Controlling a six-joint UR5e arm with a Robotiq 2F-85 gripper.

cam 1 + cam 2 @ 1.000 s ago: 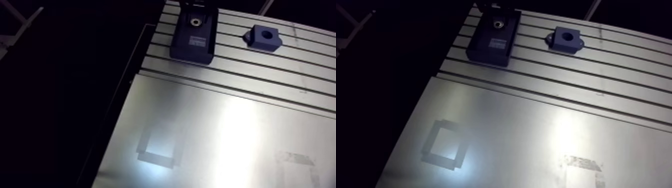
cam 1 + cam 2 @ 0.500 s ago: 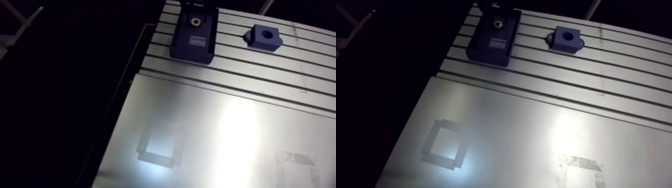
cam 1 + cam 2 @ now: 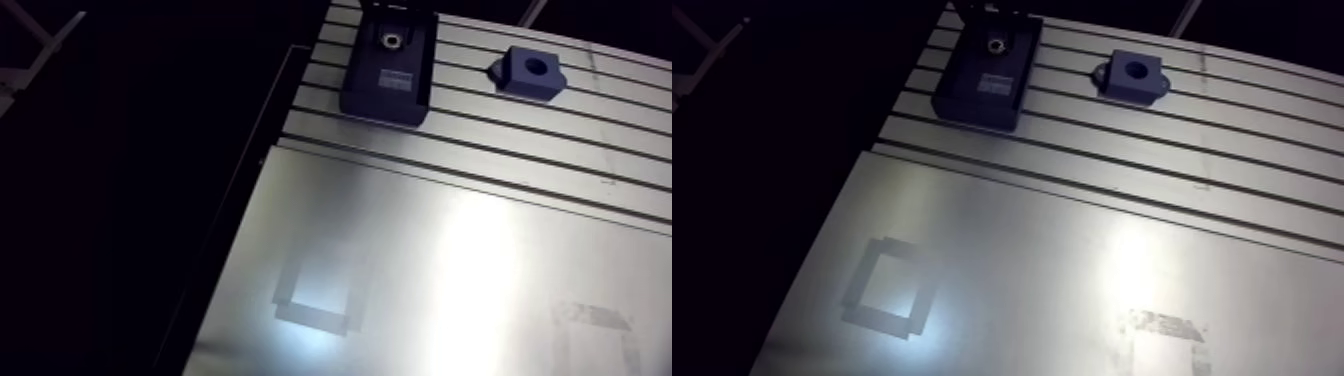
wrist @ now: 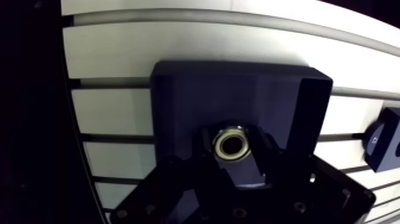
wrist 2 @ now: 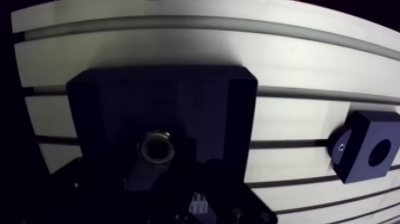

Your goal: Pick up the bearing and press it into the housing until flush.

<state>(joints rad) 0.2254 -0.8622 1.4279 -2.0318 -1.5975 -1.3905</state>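
Bearing (image 4: 232,145), a small metal ring w/ its bore facing up, is sitting in a dark rectangular holder (image 3: 385,85) that is lying on the slotted part of the worktop (image 3: 560,150), close to its far edge. In the arm view the ring is showing toward the holder's far end, w/ a pale label (image 3: 396,80) just nearer on the holder's floor. In the wrist view the claw (image 4: 234,157) is hanging directly over the holder, w/ the bearing showing right at its tip. Everything there is dark on dark, so I can't tell whether the claw is open, closed or gripping the ring. Housing (image 3: 528,72), a blue block w/ a round bore through its top face, is resting on the slots beside the holder, apart from it, approx. level w/ the holder's far half. Nearer the camera the slots are giving way to a smooth plate (image 3: 420,240), which is carrying a tape square (image 3: 315,300) in outline and, well apart from it, a worn patch (image 3: 592,322).
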